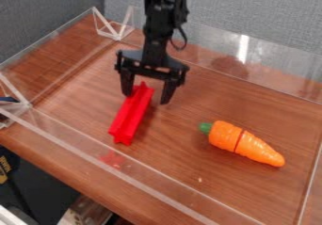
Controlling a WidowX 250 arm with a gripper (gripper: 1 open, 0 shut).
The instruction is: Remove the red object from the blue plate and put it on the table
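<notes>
While gripper [152,81] hangs spread over red object [131,113], glossy wood table [251,106] w/ acrylic walls.

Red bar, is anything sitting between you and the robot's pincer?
Nothing visible is in the way. The open pincer hangs right over the upper end of the red bar, which lies flat on the wooden table. The toy carrot lies off to the side, well apart from both.
</notes>
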